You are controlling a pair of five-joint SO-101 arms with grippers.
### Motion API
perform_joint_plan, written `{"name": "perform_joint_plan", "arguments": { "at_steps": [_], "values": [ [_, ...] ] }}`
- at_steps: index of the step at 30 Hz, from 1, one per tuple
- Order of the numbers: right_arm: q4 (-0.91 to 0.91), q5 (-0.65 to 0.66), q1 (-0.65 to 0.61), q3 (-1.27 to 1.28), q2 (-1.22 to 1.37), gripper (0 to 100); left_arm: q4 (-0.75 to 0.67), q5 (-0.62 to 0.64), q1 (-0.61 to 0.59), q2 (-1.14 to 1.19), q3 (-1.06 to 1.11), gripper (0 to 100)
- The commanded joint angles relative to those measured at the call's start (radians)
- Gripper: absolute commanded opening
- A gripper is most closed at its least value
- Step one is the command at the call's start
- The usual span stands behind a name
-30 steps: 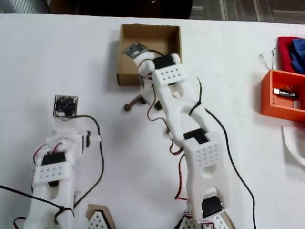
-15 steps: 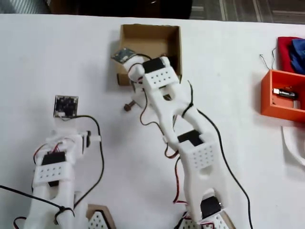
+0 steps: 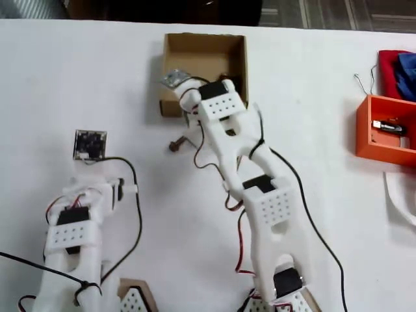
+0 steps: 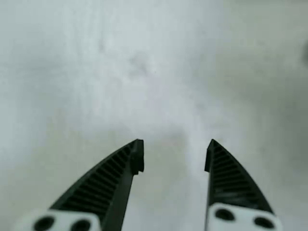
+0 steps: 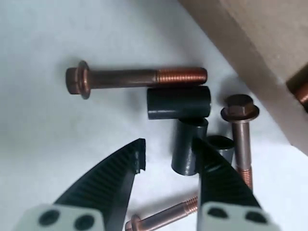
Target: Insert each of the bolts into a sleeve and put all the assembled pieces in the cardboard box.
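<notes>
My right gripper [image 5: 171,153] is open above a cluster of parts on the white table, just outside the cardboard box [image 5: 250,43]. One dark sleeve [image 5: 187,144] lies between its fingers. A second sleeve [image 5: 179,102] lies beside a long copper bolt [image 5: 134,79], and a third sleeve [image 5: 222,147] is next to another bolt [image 5: 240,134]. A further bolt [image 5: 163,214] lies close under the fingers. From above, the right arm [image 3: 221,110] covers the box's [image 3: 170,58] near wall, with one bolt head [image 3: 175,145] showing. My left gripper [image 4: 173,156] is open over bare table.
An orange tray [image 3: 383,130] stands at the right, with red and blue cloth [image 3: 396,68] behind it and a white object [image 3: 400,201] at the right edge. A copper piece [image 5: 301,89] sits inside the cardboard box. The left arm [image 3: 75,221] rests near the front left.
The right arm's wrist has swung left along the box's near wall and turned slightly. The left arm has not moved.
</notes>
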Motion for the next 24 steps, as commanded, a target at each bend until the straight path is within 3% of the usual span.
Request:
{"name": "perform_joint_plan", "arguments": {
  "at_steps": [1, 12, 18, 24],
  "values": [
    [0.001, 0.003, 0.008, -0.008, 0.008, 15.9, -0.006, 0.006, 0.008, -0.012, -0.019, 23],
    [-0.008, 0.003, 0.019, -0.026, 0.015, 15.8, -0.006, 0.006, 0.008, -0.012, -0.019, 23],
    [-0.007, 0.003, 0.018, -0.023, 0.015, 1.3, -0.006, 0.006, 0.008, -0.012, -0.019, 23],
    [0.058, -0.006, 0.019, -0.048, -0.019, 2.1, -0.006, 0.006, 0.008, -0.012, -0.019, 23]
  ]
}}
